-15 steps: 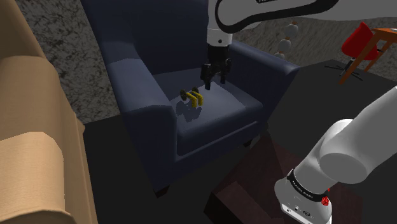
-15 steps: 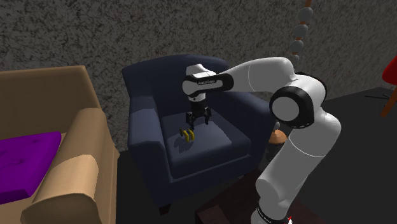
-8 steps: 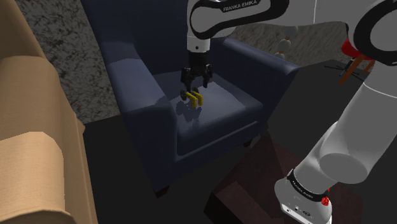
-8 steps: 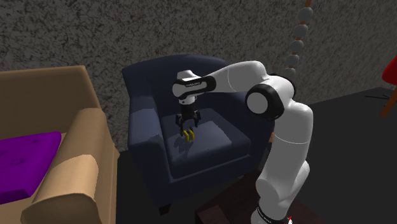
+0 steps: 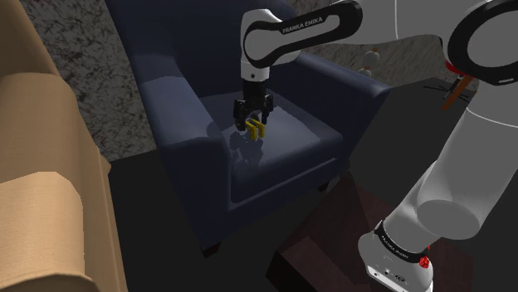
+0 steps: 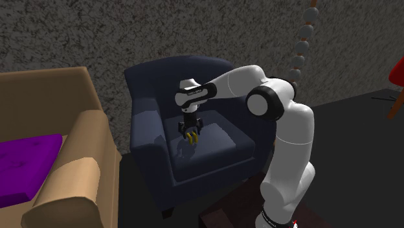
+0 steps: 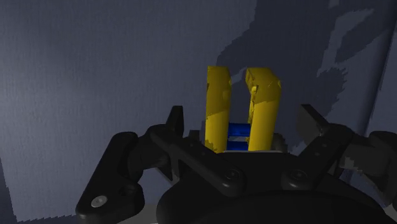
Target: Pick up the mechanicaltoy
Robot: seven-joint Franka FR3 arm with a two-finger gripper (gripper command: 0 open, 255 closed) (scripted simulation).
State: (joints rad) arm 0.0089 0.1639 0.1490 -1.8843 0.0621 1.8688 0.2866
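Hand (image 7: 243, 121) is spread open, low over the seat of the dark blue armchair (image 5: 292, 139). The mechanicaltoy (image 7: 217, 102), two yellow upright bars with a blue piece between them, sits on the seat cushion between the fingers (image 7: 175, 121). There is a gap on each side, so neither finger touches it and nothing is grasped. In the shoulder view the hand (image 5: 255, 118) points straight down onto the toy (image 5: 257, 129), mid-seat. A tan sofa (image 5: 41, 166) stands beside the armchair.

All views are dim, with a paler lit patch on the armchair seat (image 5: 292, 139) and hard, jagged-edged shadows.
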